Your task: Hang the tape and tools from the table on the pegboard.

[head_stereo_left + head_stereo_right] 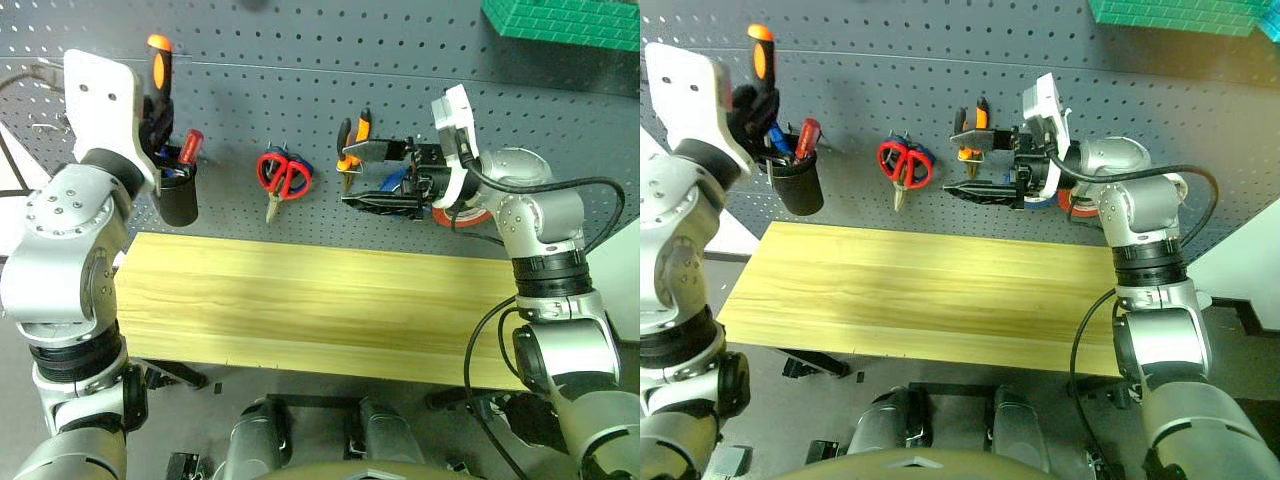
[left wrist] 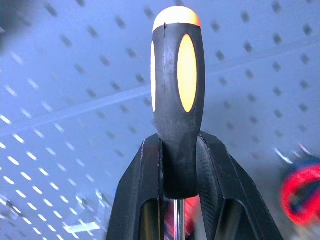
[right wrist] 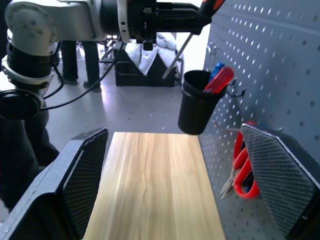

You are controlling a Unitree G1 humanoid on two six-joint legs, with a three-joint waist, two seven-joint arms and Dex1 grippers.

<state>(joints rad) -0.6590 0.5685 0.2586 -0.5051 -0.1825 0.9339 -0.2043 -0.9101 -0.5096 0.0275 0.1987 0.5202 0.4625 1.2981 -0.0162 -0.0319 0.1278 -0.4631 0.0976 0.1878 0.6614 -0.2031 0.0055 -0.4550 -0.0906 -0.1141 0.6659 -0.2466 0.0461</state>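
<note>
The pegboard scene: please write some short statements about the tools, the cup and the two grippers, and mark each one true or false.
1. The left gripper is shut on the slim screwdriver with the orange-and-black handle. True.
2. The red-handled scissors lie on the light yellowish wooden table. False: they hang on the dark grey perforated pegboard.
3. The right gripper is open and holds nothing. True.
4. The black cup on the pegboard is empty. False: red-handled and blue-handled tools stand in it.
5. The orange-and-black-handled pliers hang on the pegboard. True.
</note>
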